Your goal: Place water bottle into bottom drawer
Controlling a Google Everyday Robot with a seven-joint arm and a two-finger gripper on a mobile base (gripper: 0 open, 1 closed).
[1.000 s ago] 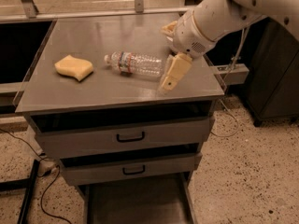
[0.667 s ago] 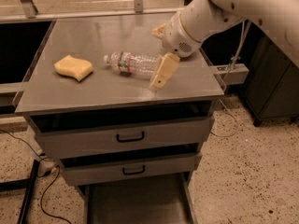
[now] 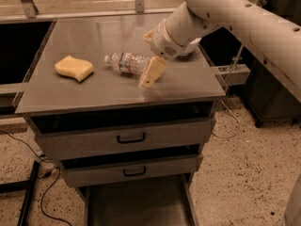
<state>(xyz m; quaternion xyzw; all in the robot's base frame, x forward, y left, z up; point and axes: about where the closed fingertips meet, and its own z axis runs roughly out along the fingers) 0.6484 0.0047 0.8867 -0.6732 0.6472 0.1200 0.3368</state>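
The water bottle (image 3: 126, 62) lies on its side on the cabinet top (image 3: 84, 91), white cap pointing left. My gripper (image 3: 145, 60) is at the bottle's right end, low over the top. Its fingers are spread wide: the near cream finger (image 3: 151, 73) covers the bottle's base, and the far finger (image 3: 148, 35) shows behind it. They are not closed on the bottle. The bottom drawer (image 3: 141, 201) is pulled out below the cabinet, a dark grey tray.
A yellow sponge (image 3: 74, 68) lies on the left of the cabinet top. Two grey drawers with black handles (image 3: 130, 138) are shut. Cables (image 3: 42, 197) run on the floor at the left. Dark furniture stands at the right.
My gripper has moved left along the cabinet top to the bottle's base end. The bottle and sponge have not moved.
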